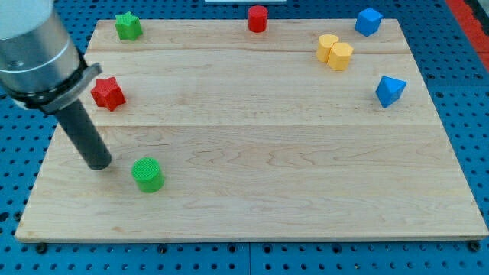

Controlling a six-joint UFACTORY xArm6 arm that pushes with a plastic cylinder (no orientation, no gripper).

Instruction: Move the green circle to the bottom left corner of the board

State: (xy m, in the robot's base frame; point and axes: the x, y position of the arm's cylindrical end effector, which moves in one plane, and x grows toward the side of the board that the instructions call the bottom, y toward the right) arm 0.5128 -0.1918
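The green circle (147,174) is a short green cylinder standing on the wooden board (252,198), in its lower left part. My tip (99,164) rests on the board just to the view's left of the green circle, a small gap between them. The dark rod rises from there to the arm's grey body at the view's top left. The board's bottom left corner (30,233) lies below and left of the tip.
A red star (108,93) lies by the rod's upper part. A green star (128,25) is at the top left. A red cylinder (257,18), a yellow double-lobed block (335,52) and two blue blocks (367,21) (390,91) lie along the top and right.
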